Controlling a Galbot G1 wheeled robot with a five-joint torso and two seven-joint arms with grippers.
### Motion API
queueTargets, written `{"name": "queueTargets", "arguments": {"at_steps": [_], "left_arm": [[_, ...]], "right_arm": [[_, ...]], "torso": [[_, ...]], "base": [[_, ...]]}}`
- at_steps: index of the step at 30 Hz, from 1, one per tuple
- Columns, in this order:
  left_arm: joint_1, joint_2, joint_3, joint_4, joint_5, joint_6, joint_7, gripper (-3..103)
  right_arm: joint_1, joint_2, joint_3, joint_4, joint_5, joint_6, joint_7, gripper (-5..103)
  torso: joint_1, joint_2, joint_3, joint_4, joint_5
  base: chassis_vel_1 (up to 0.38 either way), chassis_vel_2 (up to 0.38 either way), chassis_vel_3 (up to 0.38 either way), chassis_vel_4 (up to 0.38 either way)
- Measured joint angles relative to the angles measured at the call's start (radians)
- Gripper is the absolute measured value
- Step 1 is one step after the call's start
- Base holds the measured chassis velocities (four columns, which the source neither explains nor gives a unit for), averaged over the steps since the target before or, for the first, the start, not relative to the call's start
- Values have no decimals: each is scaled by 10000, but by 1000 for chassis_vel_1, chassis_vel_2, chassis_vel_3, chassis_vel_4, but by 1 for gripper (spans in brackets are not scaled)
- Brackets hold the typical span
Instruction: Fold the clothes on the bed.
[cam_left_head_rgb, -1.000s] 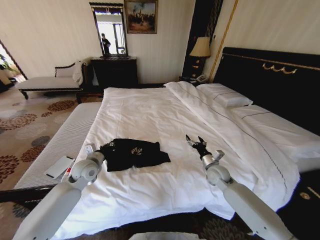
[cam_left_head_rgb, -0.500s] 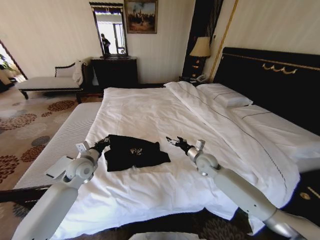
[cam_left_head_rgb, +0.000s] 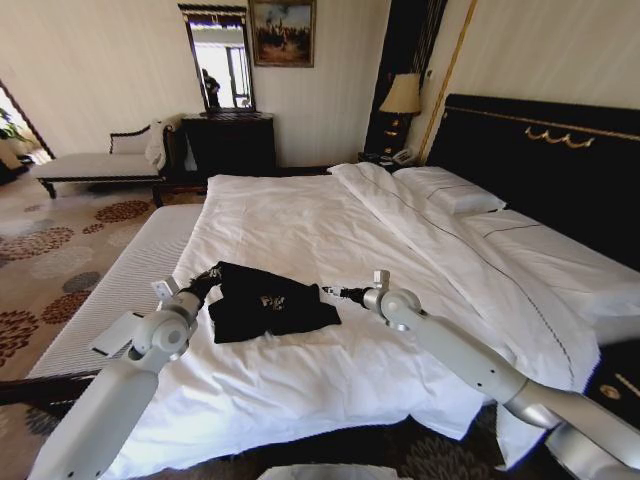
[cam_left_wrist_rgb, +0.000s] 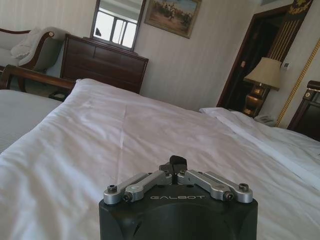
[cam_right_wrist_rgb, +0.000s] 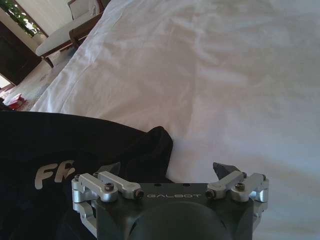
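T-shirt (cam_left_head_rgb: 268, 302) lies bunched on the bed (cam_left_head_rgb: 330, 230), not yet neatly folded. Right gripper (cam_left_head_rgb: 333, 292), fingers spread, reaches the T-shirt's right edge; left gripper (cam_left_head_rgb: 208, 276), fingers pressed together, at its left edge.

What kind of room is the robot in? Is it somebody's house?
It looks like a bedroom, maybe in a fancy hotel, though I can't be sure. There is a big bed with white pillows, a lamp beside it, and a dark dresser with a mirror above it.
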Motion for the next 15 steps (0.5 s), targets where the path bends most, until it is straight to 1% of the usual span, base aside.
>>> {"name": "queueTargets", "arguments": {"at_steps": [1, 2, 6, 11, 15], "left_arm": [[13, -28, 0, -18, 16, 4, -1, 0], [13, -28, 0, -18, 16, 4, -1, 0], [46, -48, -41, -86, 33, 29, -13, 0], [54, -33, -68, -119, 32, 65, -19, 0], [33, -31, -61, -120, 30, 73, -22, 0]], "right_arm": [[39, 45, 0, -157, -6, -45, -180, 100], [39, 45, 0, -157, -6, -45, -180, 100], [236, 267, -80, -771, -131, -123, -898, 100], [394, 524, -305, -1089, -413, -152, -1253, 100], [468, 711, -494, -1215, -708, -56, -1347, 100]], "torso": [[0, -1, 0, 0, 0], [0, -1, 0, 0, 0], [0, 0, 0, 1, 0], [0, 0, 0, 0, 0], [0, 0, 0, 2, -1]], "base": [[0, 0, 0, 0], [0, 0, 0, 0], [0, 0, 0, 0], [0, 0, 0, 0], [0, 0, 0, 0]]}}
